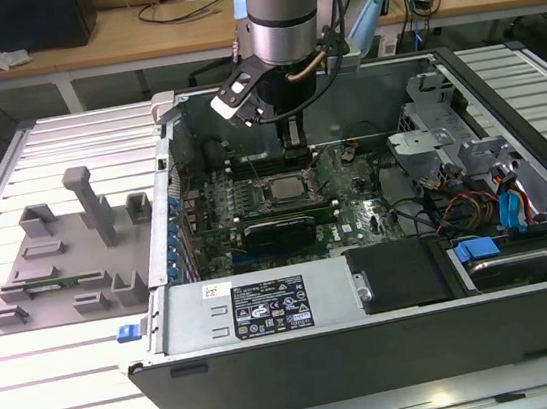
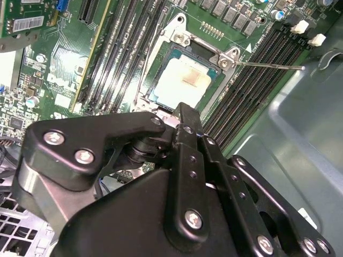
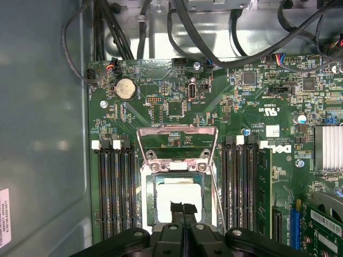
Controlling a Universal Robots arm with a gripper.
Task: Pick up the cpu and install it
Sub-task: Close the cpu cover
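The gripper [image 3: 183, 206] hung close over the board with its fingers pressed together, only a thin seam between them, and held nothing. Just beyond its tips the cpu [image 3: 167, 199] lay flat in the socket [image 3: 151, 168], pale top up. Past it the hinged load plate [image 3: 177, 129] stood open. Memory slots [image 3: 113, 187] flanked both sides, and the computer case [image 1: 393, 345] lay open on the slatted table [image 1: 37, 397].

In the first wrist view the body of the gripper [image 3: 182, 208] covers one edge of the cpu [image 3: 179, 194] and socket [image 3: 151, 184], and the picture's edge cuts off the memory slots [image 3: 113, 193]. In the exterior view the arm [image 1: 277, 2] is cut off at the top, and the cpu's seating is too small to tell.
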